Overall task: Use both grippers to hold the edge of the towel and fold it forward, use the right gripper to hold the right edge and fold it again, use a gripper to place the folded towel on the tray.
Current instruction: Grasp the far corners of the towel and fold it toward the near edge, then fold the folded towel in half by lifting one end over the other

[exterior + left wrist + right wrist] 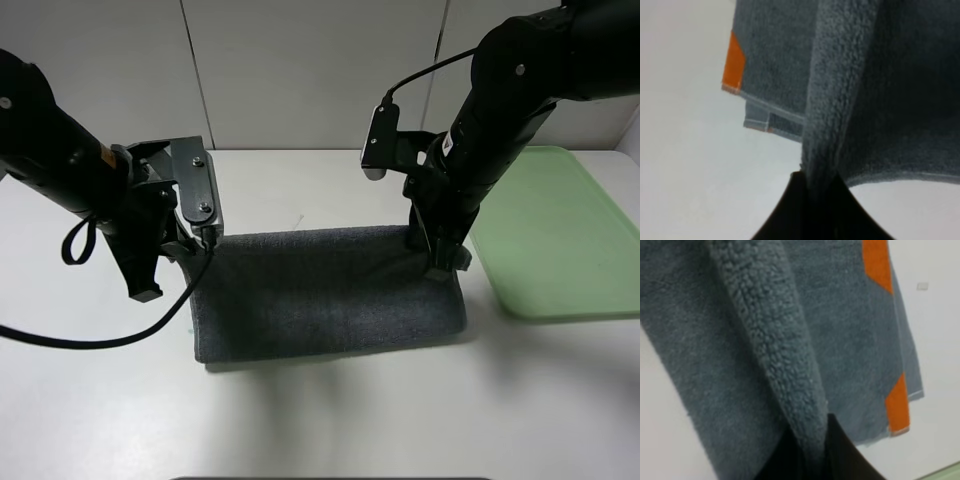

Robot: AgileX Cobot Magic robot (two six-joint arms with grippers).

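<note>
A dark grey towel (325, 295) with orange trim (733, 62) lies on the white table, its rear edge lifted. My left gripper (203, 243) is shut on the towel's left rear corner; the pinched fold (832, 115) runs into the dark fingers (790, 210) in the left wrist view. My right gripper (437, 262) is shut on the right rear corner; the right wrist view shows the towel's fluffy fold (775, 350) clamped between its fingers (840, 455), with orange trim (877, 265) beyond. The light green tray (555, 230) lies right of the towel.
The white table (330, 430) extends in front of the towel. A white panelled wall (300, 70) stands behind. A black cable (90, 340) loops from the left arm over the table at the left.
</note>
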